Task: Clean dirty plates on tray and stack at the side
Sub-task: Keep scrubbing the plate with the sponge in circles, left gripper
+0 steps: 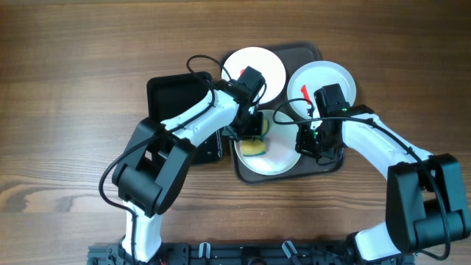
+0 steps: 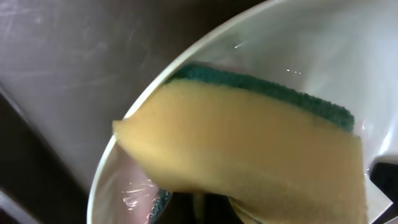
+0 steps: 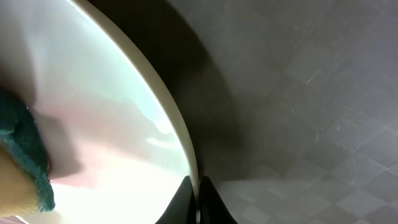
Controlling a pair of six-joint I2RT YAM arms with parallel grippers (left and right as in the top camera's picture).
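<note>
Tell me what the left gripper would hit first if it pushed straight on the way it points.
The left gripper holds a sponge; straight beyond lies the plate, probably touching the sponge, though depth is unclear.

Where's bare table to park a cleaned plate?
Bare wood left of the black tub, and right of the tray beyond the smeared plate. The tray is crowded: white plate, front plate, sponge, both arms over it.

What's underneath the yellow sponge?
A pale plate, lying on the dark tray. The sponge, gripped by the left pincer, hides the patch right beneath it, so any red smear there cannot be seen.
</note>
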